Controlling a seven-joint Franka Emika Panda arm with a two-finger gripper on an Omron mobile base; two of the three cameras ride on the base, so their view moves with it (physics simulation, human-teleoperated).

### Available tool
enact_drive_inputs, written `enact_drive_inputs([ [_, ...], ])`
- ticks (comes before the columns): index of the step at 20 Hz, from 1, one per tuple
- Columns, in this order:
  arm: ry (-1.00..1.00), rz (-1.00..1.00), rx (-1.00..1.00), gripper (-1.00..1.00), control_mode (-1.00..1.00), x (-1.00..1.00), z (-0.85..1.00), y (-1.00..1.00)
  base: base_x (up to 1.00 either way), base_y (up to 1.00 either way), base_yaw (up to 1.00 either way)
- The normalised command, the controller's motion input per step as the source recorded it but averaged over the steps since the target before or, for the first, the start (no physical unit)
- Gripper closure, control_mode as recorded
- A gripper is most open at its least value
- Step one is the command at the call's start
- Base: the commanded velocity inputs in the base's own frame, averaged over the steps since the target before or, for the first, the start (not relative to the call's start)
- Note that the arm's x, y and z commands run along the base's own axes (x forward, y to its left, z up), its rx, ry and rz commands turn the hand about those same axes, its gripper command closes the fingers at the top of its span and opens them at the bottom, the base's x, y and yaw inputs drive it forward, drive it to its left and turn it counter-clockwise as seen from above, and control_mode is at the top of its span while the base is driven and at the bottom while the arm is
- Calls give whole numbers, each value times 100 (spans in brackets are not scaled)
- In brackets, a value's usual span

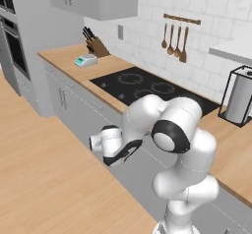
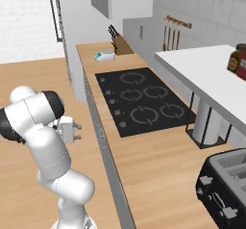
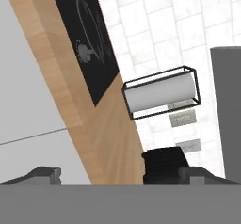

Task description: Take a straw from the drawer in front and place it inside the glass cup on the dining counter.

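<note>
My gripper (image 2: pixel 77 132) hangs low in front of the grey cabinet fronts (image 1: pixel 78 111), its jaws spread wide apart and clamped on nothing. From the right it sits half hidden behind my own arm. The drawer can't be told from the other fronts. One black cooktop (image 2: pixel 144 100) — five rings — one knife block (image 1: pixel 96 45), one paper towel roll (image 3: pixel 162 96), one toaster (image 2: pixel 226 187), cut off at the edge.

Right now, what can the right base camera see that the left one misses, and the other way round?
Right base view alone: a black toaster, a white shelf with bottles, dark cooktop knobs. Left base view alone: an oven in the tall cabinet. Both share the cooktop, knife block, hanging wooden spoons, and the open gripper.
</note>
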Motion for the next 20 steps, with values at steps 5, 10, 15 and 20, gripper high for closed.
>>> enact_drive_inputs([
  [5,0,7,0,-100,-100,-2,-26,-37,0,0,0],
  [10,1,10,0,-100,-100,8,-32,-16,0,0,0],
  [15,3,11,0,-100,-100,33,-30,-2,0,0,0],
  [20,3,7,0,-100,-100,42,-21,0,0,0,0],
])
